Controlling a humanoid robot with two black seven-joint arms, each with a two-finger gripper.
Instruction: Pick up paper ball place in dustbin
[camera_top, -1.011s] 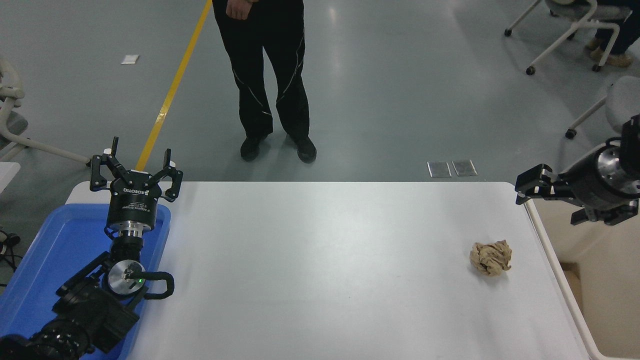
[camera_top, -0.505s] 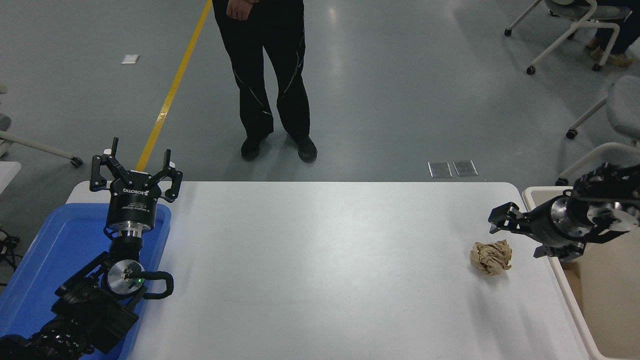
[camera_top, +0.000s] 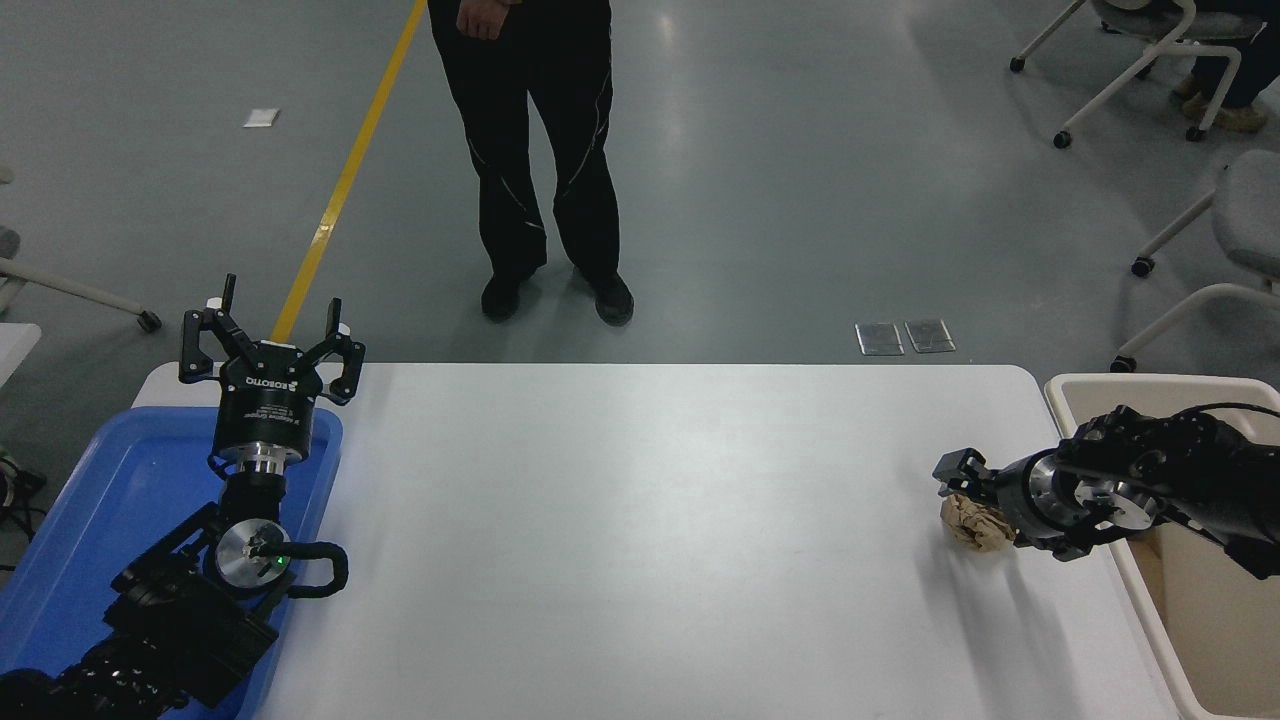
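Head view: the crumpled tan-brown kraft paper ball (camera_top: 968, 522) lies on the white bench (camera_top: 640, 540) near its right edge, beside the cream-beige rectangular plastic dustbin (camera_top: 1100, 385). The right black hand (camera_top: 975, 498) reaches in from over the dustbin; its fingers are spread over the ball's top and right side, not yet gripping. Closing off-centre could squeeze the light ball out and roll it away. The left hand (camera_top: 270, 335) is parked, open and empty, over a shallow blue plastic tray (camera_top: 90, 500).
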